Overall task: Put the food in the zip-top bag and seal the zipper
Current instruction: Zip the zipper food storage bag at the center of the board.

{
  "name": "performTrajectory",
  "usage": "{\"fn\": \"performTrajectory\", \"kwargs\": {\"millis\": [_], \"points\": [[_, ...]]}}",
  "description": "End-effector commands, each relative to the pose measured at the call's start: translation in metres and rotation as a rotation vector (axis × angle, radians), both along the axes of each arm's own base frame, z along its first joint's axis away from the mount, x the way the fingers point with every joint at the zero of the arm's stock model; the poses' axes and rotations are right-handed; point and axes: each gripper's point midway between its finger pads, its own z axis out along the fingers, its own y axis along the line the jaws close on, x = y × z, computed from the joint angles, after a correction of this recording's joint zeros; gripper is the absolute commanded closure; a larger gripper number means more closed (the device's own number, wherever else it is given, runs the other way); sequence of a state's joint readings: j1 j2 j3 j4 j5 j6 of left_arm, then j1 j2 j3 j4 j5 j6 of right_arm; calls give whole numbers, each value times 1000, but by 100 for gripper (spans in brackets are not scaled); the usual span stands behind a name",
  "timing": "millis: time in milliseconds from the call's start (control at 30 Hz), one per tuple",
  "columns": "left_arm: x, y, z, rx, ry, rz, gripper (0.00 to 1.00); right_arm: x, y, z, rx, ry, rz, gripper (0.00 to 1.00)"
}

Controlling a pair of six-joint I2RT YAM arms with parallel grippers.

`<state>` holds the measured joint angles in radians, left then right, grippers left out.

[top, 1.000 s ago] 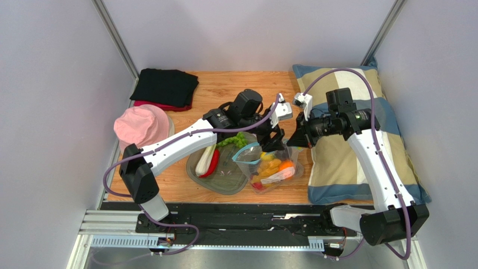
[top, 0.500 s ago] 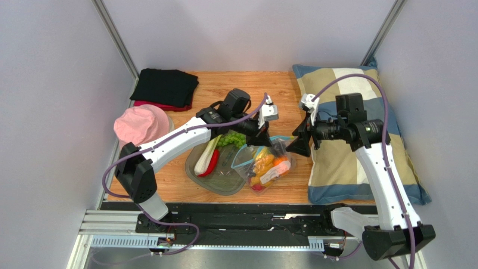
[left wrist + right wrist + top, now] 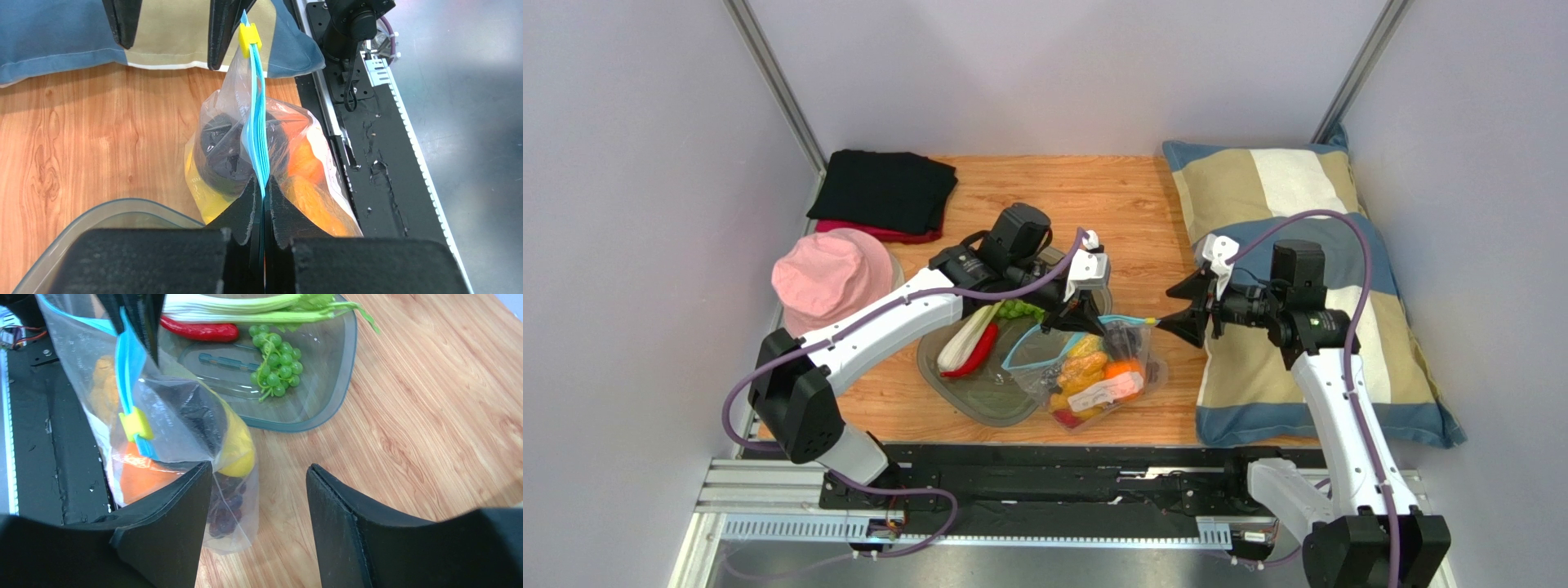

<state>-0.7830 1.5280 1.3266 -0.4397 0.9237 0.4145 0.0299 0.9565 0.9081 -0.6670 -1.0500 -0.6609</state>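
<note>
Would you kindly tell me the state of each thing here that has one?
zip-top bag: food inside, upright
zipper: pinched flat near the left end effector
left end effector: shut on zipper
right end effector: open, empty
tray: holds celery, chili, grapes

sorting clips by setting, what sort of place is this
Probably a lab test booth, not a home: plain grey wall panels enclose a wooden table, a black mounting rail runs along its near edge, and a pillow and pink hat look like staged props.

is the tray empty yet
Not empty: celery, a red chili and green grapes lie in the grey tray.
</note>
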Motion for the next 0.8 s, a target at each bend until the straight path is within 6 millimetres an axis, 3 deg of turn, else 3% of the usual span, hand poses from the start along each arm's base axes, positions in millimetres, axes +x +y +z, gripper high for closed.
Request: {"fn": "performTrajectory", "kwargs": {"millis": [0,167,300,500,567,767], "points": [[-1,-7,35,-121,-114,-73,100,-17,12,17,58,-169,142,39],[4,-11,38,-123,-111,-61,100,-35,15,10,53,-200,209,39],[6,-13,37,-124,-109,-60,100,-29,16,12,63,-203,217,40],[8,-17,34,-113,-83,-53,100,-19,19,14,84,-175,242,55],[10,-18,36,-114,-86,-37,100,-21,20,17,98,-166,255,65],[11,-21,33,-108,-90,-31,100,-29,21,20,105,-174,286,76]]}}
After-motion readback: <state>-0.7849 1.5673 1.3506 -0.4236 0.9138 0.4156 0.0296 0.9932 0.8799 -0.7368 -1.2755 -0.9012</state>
